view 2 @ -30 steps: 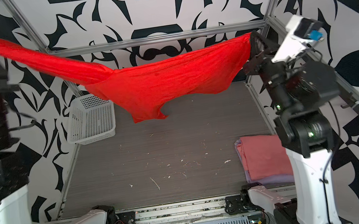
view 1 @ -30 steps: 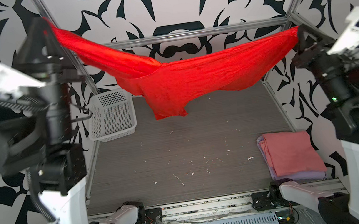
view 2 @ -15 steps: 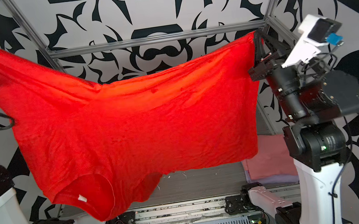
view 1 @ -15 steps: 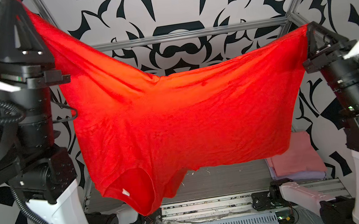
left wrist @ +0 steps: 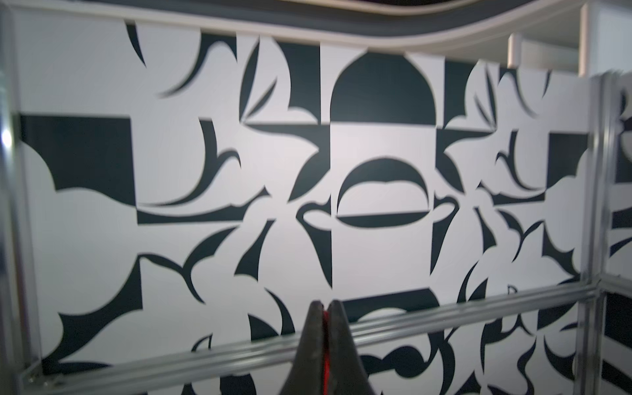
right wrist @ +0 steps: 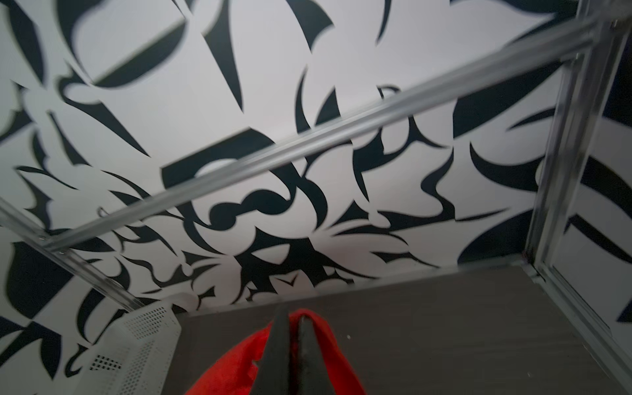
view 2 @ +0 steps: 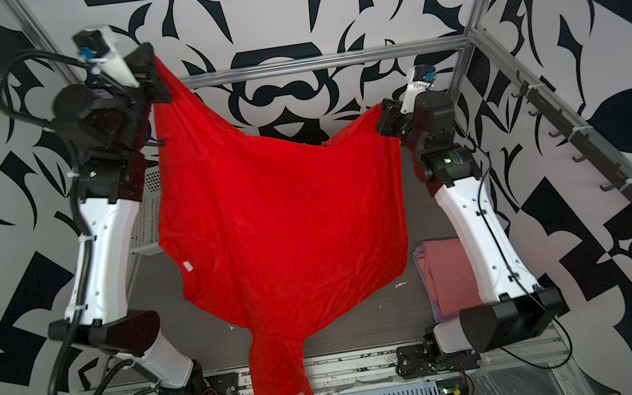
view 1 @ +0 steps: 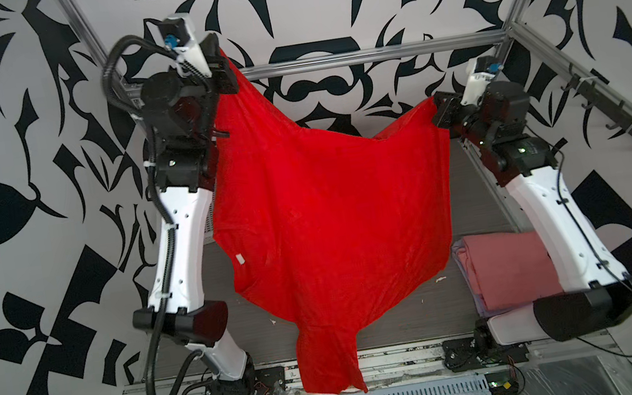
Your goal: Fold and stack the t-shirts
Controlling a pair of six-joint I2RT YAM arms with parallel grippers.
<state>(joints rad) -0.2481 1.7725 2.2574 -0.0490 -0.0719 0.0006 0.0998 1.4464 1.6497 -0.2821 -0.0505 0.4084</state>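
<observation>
Left gripper (left wrist: pixel 326 304) and right gripper (right wrist: pixel 290 318), each with its jaws pinched almost together on a thin fold of the red t-shirt (view 1: pixel 329 213). A sliver of red cloth shows between the pads in both wrist views.

Nearest in both top views, one sleeve (view 1: pixel 329 364) dangles across the front rail; whether it touches anything cannot be told. Behind it the shirt body hangs as a broad sheet above the table (view 1: pixel 419 318), with the white neck label (view 1: pixel 240 258) at its left edge. Farther back on the right, the dusty pink t-shirt (view 1: pixel 509 268) lies folded on the pale lavender t-shirt (view 1: pixel 462 266), beside the right arm. The white basket (view 2: pixel 148 213) stands behind the left arm. Farthest, by the back frame, are the two held corners, the left higher than the right, and the edge between them sags.

The cloth is judged light, limp and not fragile. It keeps no shape and should trail behind any move. Corners or seams give the surest hold, and paired corners of one edge, kept taut, should lay it flat.
</observation>
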